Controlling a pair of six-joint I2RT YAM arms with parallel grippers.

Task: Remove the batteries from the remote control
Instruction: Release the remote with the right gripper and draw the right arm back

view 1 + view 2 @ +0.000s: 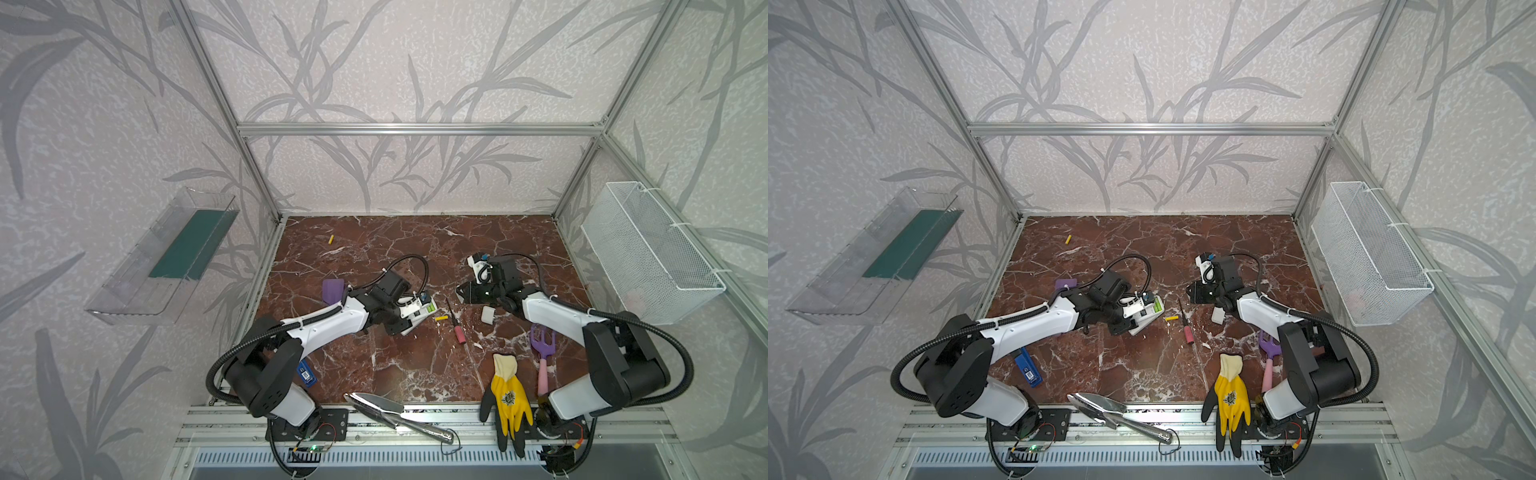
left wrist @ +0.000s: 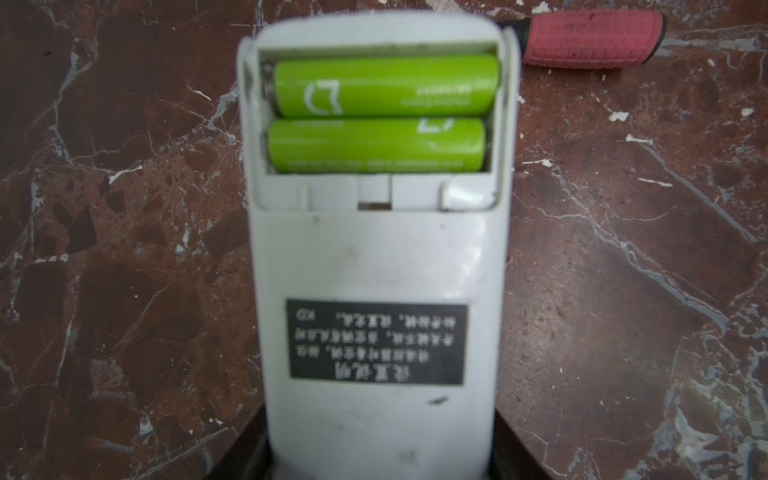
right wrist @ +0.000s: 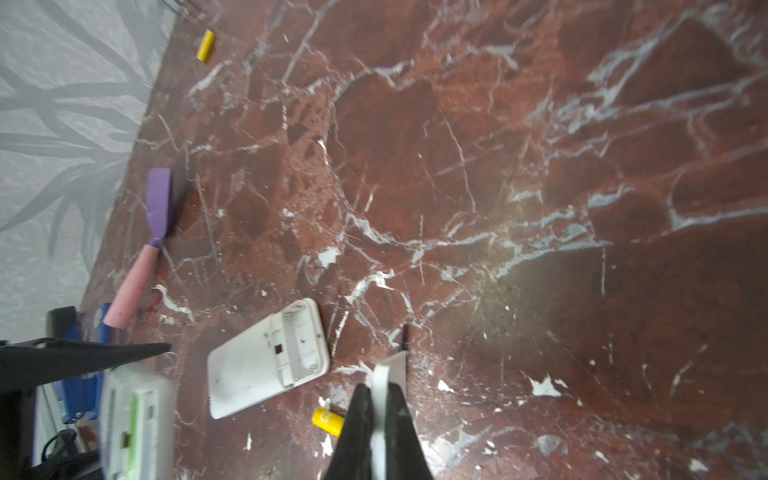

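Holding opened remote (image 2: 378,257) clamped in left gripper (image 2: 374,461), both green batteries (image 2: 386,85) seated. Right gripper (image 3: 379,390) pinches a thin white cover (image 3: 388,365); likely must drop it, then pry.

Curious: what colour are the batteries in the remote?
Lime green batteries in the remote; best in left wrist view.

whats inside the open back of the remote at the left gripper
Two lime green batteries lie side by side in the remote, with its cover off. They hide the compartment floor beneath them.
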